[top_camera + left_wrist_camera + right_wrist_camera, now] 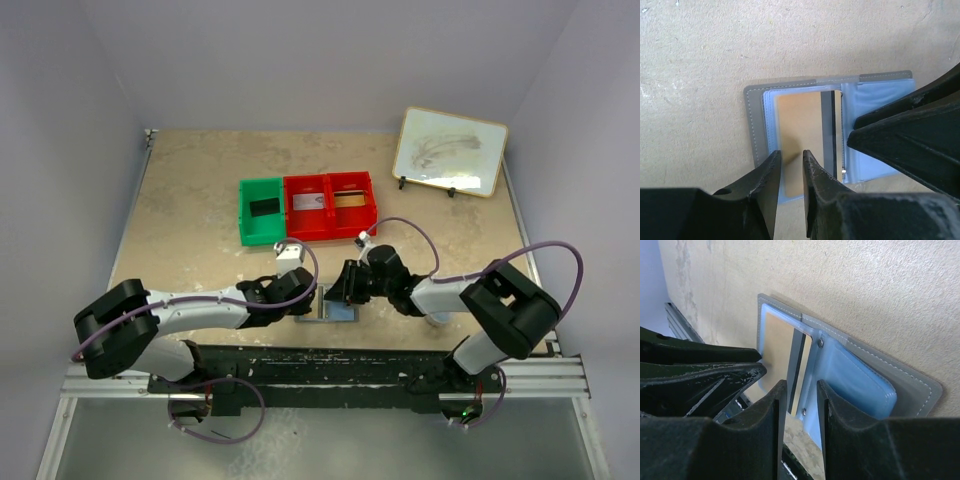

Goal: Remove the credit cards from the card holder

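The card holder (337, 314) lies open on the table near the front edge. It has a grey stitched cover (754, 125) and blue plastic sleeves (855, 380). A gold card with a dark stripe (800, 120) sits in the left sleeve, and it also shows in the right wrist view (775, 340). My left gripper (791, 152) hovers over the gold card's near edge, jaws slightly apart, holding nothing. My right gripper (801, 384) is over the striped edge and the middle fold, jaws slightly apart and empty. The two grippers (312, 300) (346, 290) almost meet over the holder.
A green bin (262, 228) and two joined red bins (330, 228) stand at mid-table, with flat items inside them. A framed whiteboard (450, 150) leans at the back right. The table's front edge and rail (330, 360) are just below the holder.
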